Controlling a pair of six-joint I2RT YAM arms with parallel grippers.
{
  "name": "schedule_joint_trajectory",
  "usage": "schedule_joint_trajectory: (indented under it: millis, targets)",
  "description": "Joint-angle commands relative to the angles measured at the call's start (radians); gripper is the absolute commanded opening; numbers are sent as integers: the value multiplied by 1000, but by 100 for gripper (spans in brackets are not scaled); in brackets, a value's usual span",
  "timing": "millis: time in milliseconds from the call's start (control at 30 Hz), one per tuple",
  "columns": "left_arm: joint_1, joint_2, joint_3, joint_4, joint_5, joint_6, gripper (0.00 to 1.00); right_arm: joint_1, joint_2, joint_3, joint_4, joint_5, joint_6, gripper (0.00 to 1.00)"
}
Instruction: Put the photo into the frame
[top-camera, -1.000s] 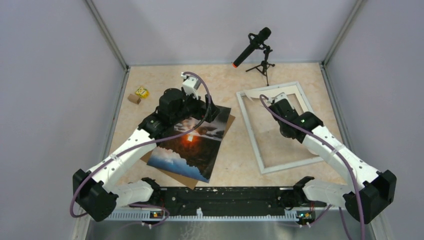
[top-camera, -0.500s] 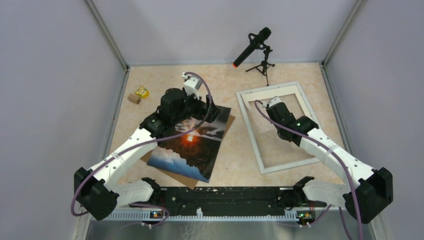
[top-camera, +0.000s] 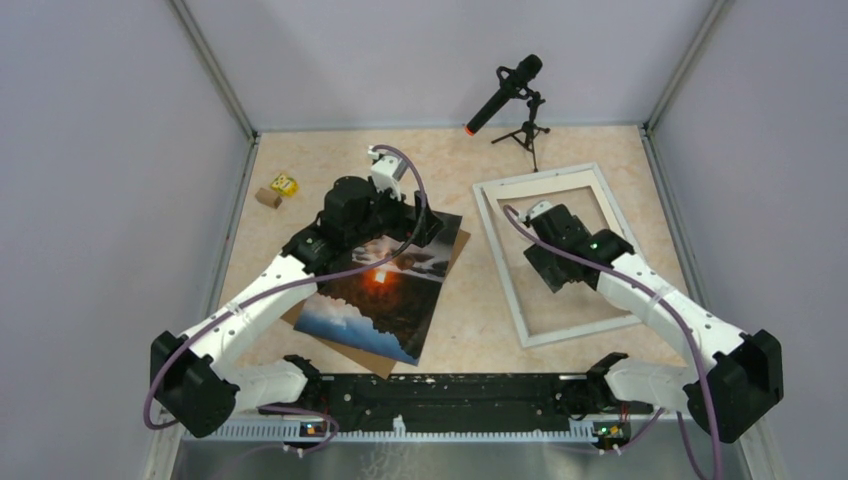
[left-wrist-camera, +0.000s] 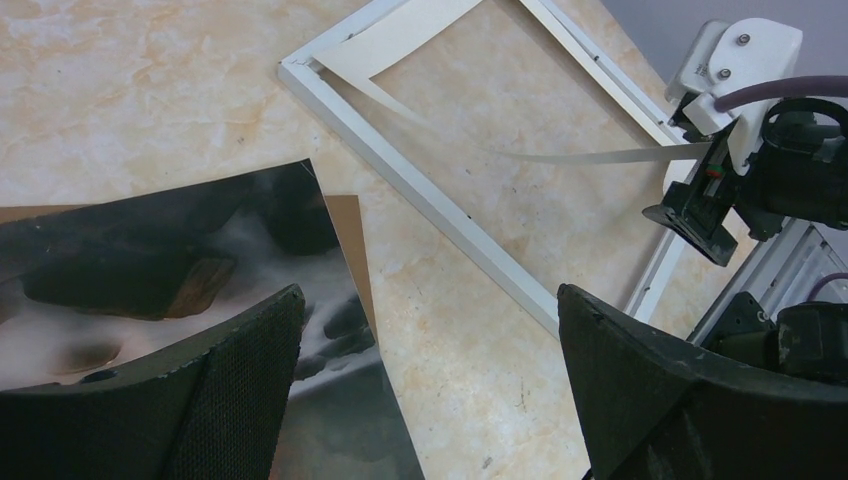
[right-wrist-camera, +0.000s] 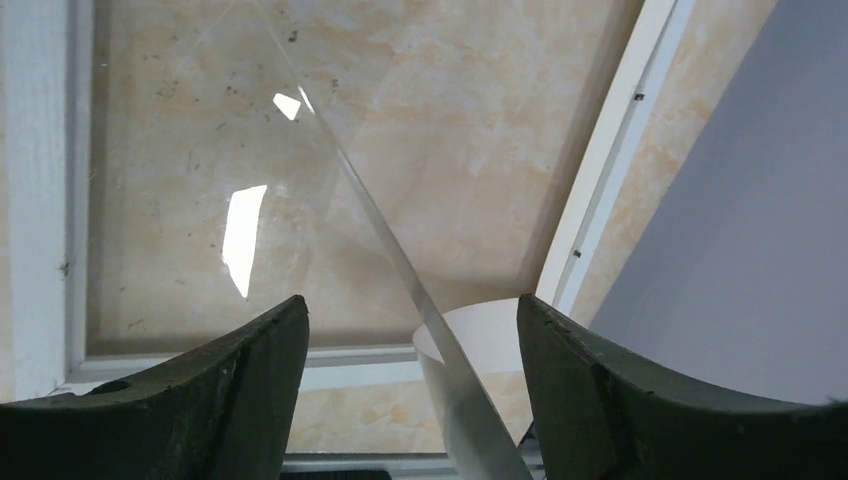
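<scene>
Your left gripper hangs over the far end of the photo with its jaws spread wide and nothing between them. It looks poised to take that edge. The photo lies flat, picture up, on the brown backing board, left of the frame and apart from it, with its blue-white end toward you.

Your right gripper is over the frame's opening, near its middle. Its jaws also stand apart, and the white mat border runs edge-on between them, one limb raised off the frame and bowed toward the wrist. I judge the mat is being laid into the frame. Whether it rests on a finger cannot be told.

That mat is what stands in your way: while it hangs across the opening, the photo has no clear path in. Glints inside the frame suggest a glass pane. On the far part of the table, a microphone stands just beyond the frame, and two small blocks sit at the far left, both off the likely route.
</scene>
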Motion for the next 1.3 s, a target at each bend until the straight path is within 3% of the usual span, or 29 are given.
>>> schedule_joint_trajectory:
  millis: [0, 133, 233, 400, 633, 900, 1100, 1267]
  targets:
    - [4, 13, 4, 43, 18, -16, 98, -6, -37, 92, -20, -91, 16, 76]
    - [4, 14, -12, 64, 30, -22, 98, -6, -49, 153, -64, -128, 45, 85]
    - [6, 26, 2, 41, 21, -21, 98, -6, -74, 206, -78, -152, 98, 98]
    - [7, 26, -12, 65, 44, -30, 98, -6, -137, 222, -77, -152, 292, 99]
    - [18, 41, -17, 84, 115, -68, 98, -6, -227, 118, 21, -151, 488, 99]
    - [18, 42, -27, 86, 95, -69, 98, -6, -193, -9, 185, -381, 609, 99]
    - [18, 71, -8, 63, 108, -67, 98, -6, -243, -201, 406, -486, 786, 99]
    - [18, 102, -7, 55, 102, -70, 98, -6, -339, -449, 791, -655, 973, 99]
